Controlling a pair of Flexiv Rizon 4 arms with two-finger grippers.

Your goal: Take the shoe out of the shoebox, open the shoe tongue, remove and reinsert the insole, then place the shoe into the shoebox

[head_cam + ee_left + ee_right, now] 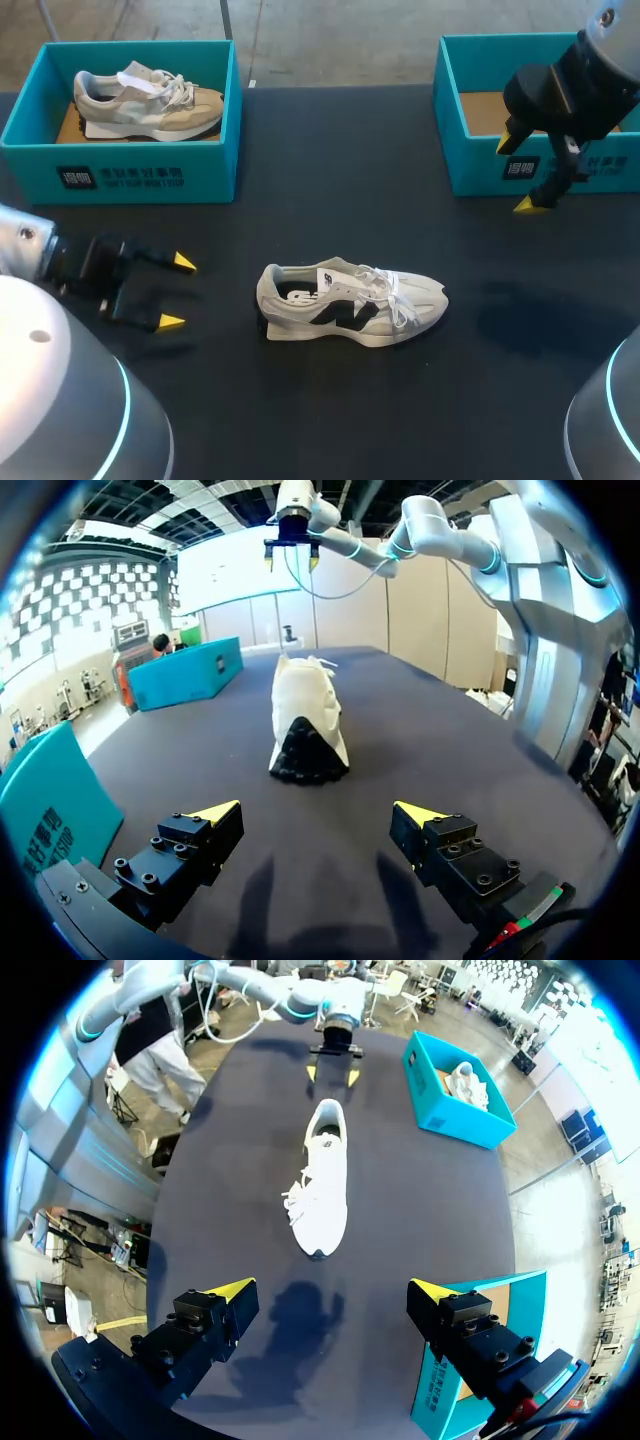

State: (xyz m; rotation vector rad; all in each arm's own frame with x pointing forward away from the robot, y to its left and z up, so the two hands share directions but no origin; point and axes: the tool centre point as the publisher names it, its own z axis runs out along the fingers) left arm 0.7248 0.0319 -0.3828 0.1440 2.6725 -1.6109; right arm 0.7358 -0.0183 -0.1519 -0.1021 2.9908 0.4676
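Head view: the shoe point(350, 303) lies on its sole in the middle of the dark table point(330, 150), toe toward the right, outside both boxes. The left gripper point(177, 292) sits low at the table's left with its fingers spread, pointing at the shoe's heel but well apart from it. The right gripper point(518, 175) hangs over the front wall of the right box point(480, 170), fingers also spread and holding nothing; that box shows only its bare cardboard floor. The left box point(140, 170) at the far left corner holds a beige shoe point(150, 100).

Left wrist view: the left gripper point(318, 815) is wide open above the table. The shoe point(308, 720) stands ahead of it, black heel facing the fingers, with a clear gap between. The left box point(40, 800) is close beside the gripper; the right box point(190, 670) lies farther off, past the shoe. The right gripper point(292, 555) hangs high beyond the shoe.

Right wrist view: the right gripper point(332, 1290) is spread and empty. The shoe point(325, 1175) lies ahead, toe toward it. The right box point(450, 1380) sits just beside one finger. The left gripper point(332, 1060) is beyond the heel, and the left box point(450, 1120) with the beige shoe point(465, 1080) is off to its side.
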